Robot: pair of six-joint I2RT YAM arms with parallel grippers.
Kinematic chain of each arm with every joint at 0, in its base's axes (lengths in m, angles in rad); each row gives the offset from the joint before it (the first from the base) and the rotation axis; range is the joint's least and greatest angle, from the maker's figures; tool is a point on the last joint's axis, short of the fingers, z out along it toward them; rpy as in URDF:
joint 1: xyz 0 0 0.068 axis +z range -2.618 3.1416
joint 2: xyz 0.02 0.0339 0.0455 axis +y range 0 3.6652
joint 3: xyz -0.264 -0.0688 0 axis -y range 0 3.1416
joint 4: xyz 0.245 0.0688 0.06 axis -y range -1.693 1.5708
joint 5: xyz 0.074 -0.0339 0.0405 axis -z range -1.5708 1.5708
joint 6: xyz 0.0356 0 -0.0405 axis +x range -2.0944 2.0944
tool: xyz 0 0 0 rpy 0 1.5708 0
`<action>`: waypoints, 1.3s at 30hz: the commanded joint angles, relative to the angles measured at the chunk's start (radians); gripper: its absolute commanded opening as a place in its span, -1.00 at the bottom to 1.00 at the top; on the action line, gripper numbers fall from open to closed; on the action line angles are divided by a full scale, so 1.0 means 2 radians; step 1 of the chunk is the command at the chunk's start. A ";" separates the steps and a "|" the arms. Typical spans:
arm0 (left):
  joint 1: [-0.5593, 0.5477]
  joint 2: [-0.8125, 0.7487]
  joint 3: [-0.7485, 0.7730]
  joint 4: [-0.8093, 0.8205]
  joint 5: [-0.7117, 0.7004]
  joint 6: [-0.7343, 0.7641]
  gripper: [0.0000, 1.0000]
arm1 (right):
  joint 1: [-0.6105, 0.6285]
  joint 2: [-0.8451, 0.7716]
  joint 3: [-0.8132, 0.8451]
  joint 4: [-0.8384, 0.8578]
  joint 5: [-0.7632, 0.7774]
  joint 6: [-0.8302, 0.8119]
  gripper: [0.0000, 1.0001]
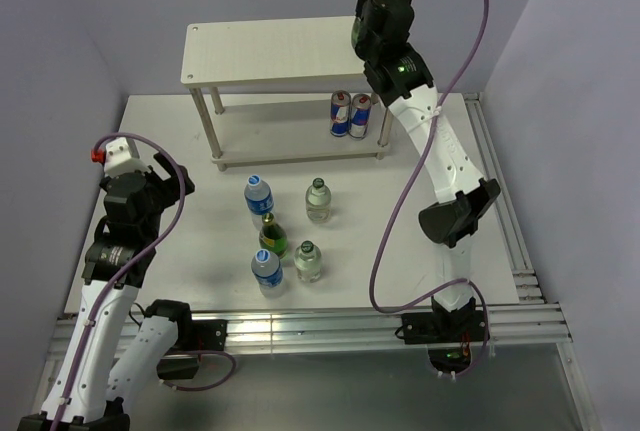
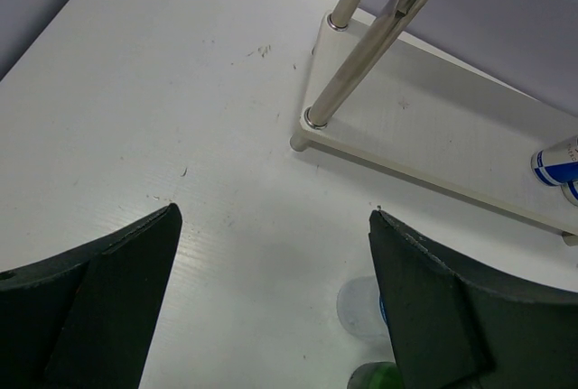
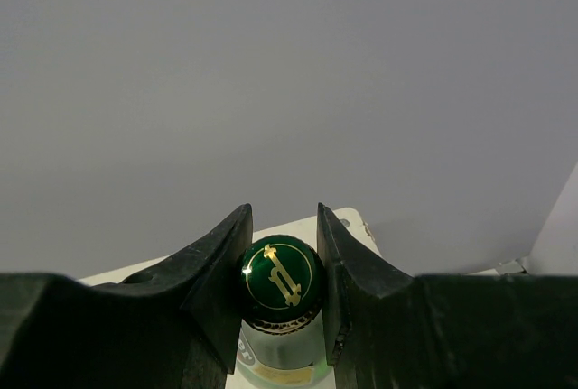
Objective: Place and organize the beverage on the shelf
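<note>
Two cans (image 1: 341, 116) stood on the shelf (image 1: 270, 49), five bottles (image 1: 272, 238) remained on the desk (image 1: 210, 241); right jaws clenched a sixth bottle (image 3: 281, 276), left jaws hung released.

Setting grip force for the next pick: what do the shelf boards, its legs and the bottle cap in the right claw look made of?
Shelf boards: pale beige, matte, probably wood or laminate. Legs: shiny silver tubes with bright highlights, likely metal. Bottle cap in the right claw: glossy dark green, gold emblem; metal or plastic, unclear.
</note>
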 commanded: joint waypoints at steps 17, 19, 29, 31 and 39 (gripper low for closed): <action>0.006 -0.002 0.000 0.020 0.011 0.009 0.82 | -0.005 0.010 0.016 0.086 0.001 -0.011 -0.28; 0.007 -0.003 0.000 0.019 0.010 0.009 0.82 | -0.005 0.009 0.015 0.088 0.002 -0.012 -0.35; 0.008 -0.001 -0.001 0.021 0.014 0.009 0.80 | -0.004 -0.007 0.009 0.086 -0.003 -0.012 -1.00; 0.009 -0.001 -0.001 0.021 0.014 0.009 0.81 | -0.001 -0.016 0.000 0.087 -0.003 -0.016 -1.00; 0.010 -0.002 0.000 0.021 0.012 0.009 0.80 | 0.035 -0.093 -0.048 0.094 0.017 -0.055 -1.00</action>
